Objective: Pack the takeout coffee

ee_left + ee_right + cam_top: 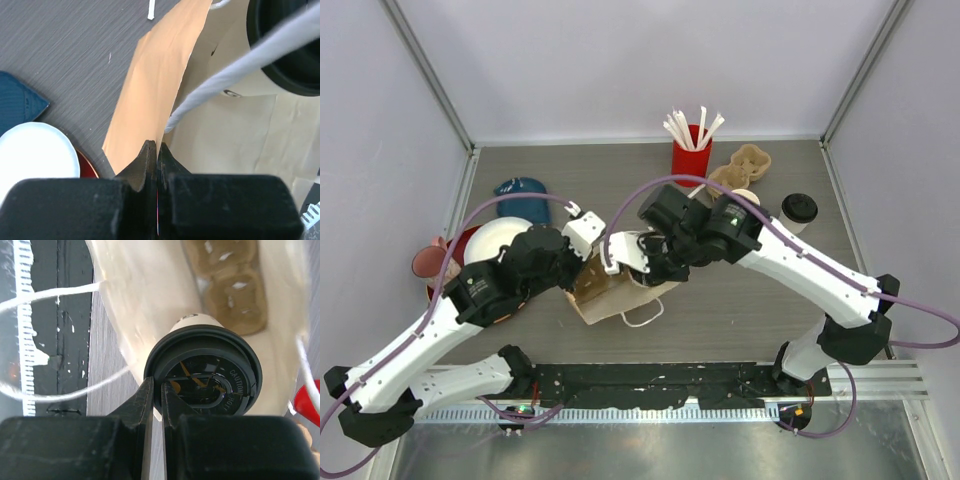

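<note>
Black-lidded cup [205, 370] clamped by its rim in right claw [157, 387]; left claw [156, 150] pinches bag [155, 75].

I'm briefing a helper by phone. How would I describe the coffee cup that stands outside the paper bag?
Start at the red cup holding white sticks at the back edge of the table; right of it lies a tan pulp cup carrier. Just right of that and nearer stands the white paper cup, the only free-standing thing with a black lid.

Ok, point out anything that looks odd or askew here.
The paper bag is creased; the right gripper holds a lidded cup by its lid rim only.
</note>
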Robot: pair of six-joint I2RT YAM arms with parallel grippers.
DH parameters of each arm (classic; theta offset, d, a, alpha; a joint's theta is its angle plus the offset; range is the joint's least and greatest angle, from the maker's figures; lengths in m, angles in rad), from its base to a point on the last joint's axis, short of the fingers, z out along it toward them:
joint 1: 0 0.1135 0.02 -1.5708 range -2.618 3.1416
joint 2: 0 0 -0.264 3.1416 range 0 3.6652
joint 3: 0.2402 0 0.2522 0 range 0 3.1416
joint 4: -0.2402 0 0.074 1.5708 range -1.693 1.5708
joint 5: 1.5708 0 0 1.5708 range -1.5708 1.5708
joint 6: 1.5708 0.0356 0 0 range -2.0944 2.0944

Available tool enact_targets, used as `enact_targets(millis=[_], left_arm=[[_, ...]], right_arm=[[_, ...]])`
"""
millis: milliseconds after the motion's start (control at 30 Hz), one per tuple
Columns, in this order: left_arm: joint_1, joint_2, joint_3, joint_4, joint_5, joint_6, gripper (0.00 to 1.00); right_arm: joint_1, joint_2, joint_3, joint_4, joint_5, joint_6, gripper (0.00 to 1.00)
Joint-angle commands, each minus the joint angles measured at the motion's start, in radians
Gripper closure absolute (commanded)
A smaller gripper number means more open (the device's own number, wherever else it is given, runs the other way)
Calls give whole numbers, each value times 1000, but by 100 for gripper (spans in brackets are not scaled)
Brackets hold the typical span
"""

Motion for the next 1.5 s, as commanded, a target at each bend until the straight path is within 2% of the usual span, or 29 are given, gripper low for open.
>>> enact_targets(millis=[0,167,433,733,933,1067,1200,1333,1467], left_arm=[[4,-18,-5,80,23,5,100],[3,-23,-31,104,23,-9,100],[29,-32,-33,77,65,-95,100],[78,-42,-39,78,135,-164,100],[187,-35,-25,43,253,-308,100],[248,-38,-29,29,276,-325,100],[254,-42,-10,31,344,-329,100],[256,-31,13,20,404,-328,100],[256,-12,4,26,394,-317,100]], right_arm=[[56,-53,-141,114,92,-44,99],[114,-124,-281,294,166,4,99],[145,-148,-353,496,322,49,99],[145,-136,-412,612,292,27,99],[147,-108,-344,584,190,25,99],[145,-143,-364,527,129,51,99],[147,-159,-366,489,102,53,99],[154,-104,-239,391,71,73,99],[154,-110,-301,420,110,58,99]])
